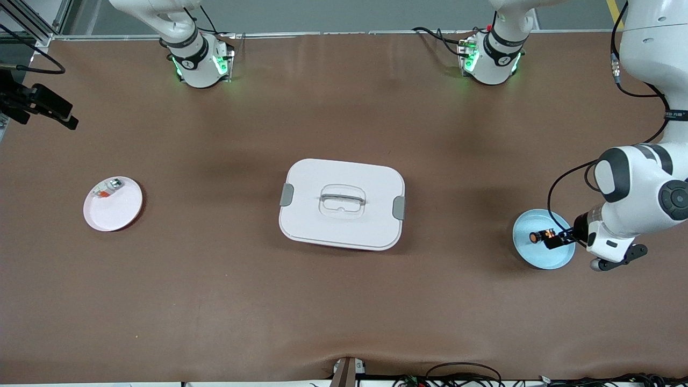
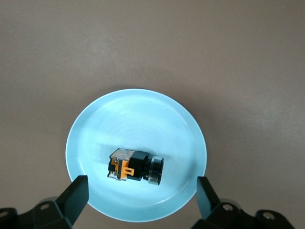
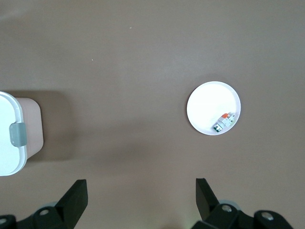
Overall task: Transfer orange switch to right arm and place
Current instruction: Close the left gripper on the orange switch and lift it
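Front view takes in the whole table (image 1: 344,322): a white lidded box (image 1: 342,204) in the middle, a white plate (image 1: 113,203) toward the right arm's end, and a blue plate (image 1: 542,239) toward the left arm's end. The orange switch (image 1: 542,236) lies on the blue plate, its round orange end pointing toward the box. On the white plate sits a small silvery part (image 1: 109,188) with a red-orange bit, near the rim farthest from the front camera.

The left gripper (image 1: 559,238) shows here plainly, white body and dark fingers, at the blue plate's edge. The right gripper is seen at the left edge of this view.

The left wrist view gives what the front one cannot: the left gripper (image 2: 140,191) hangs over the blue plate (image 2: 143,114) with its fingers (image 2: 76,193) wide apart, one on each side of the switch (image 2: 136,166), touching nothing. The switch lies on its side.

The right wrist view shows the right gripper (image 3: 140,191) spread just as wide and holding nothing, high over bare table between the box (image 3: 12,136) and the white plate (image 3: 207,102). The silvery part (image 3: 223,122) lies on that plate.
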Controlling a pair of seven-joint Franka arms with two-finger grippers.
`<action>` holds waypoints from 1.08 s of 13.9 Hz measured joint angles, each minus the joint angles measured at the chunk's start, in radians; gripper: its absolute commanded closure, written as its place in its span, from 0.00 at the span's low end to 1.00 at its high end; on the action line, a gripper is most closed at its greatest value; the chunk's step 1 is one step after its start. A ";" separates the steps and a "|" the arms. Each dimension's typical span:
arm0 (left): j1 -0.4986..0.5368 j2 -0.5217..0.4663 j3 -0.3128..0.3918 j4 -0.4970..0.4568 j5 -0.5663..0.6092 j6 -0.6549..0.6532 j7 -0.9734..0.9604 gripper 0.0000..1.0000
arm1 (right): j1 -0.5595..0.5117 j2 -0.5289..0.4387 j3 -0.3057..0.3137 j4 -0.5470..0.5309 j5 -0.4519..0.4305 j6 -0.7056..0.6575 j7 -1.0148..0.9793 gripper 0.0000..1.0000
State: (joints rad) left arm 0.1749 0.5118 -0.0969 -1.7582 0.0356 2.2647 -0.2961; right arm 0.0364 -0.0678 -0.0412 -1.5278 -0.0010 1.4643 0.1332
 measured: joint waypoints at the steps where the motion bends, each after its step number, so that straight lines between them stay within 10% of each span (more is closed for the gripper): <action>1: 0.003 0.000 0.000 -0.017 0.000 0.018 0.000 0.00 | 0.000 0.000 0.000 0.000 0.000 0.002 0.000 0.00; 15: 0.036 0.035 -0.004 -0.082 -0.005 0.080 0.060 0.00 | 0.000 0.000 0.000 0.003 0.000 0.021 0.001 0.00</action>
State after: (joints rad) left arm 0.2112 0.5469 -0.1005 -1.8403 0.0306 2.3444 -0.2362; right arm 0.0365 -0.0682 -0.0408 -1.5252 -0.0010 1.4855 0.1342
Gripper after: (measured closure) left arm 0.000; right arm 0.000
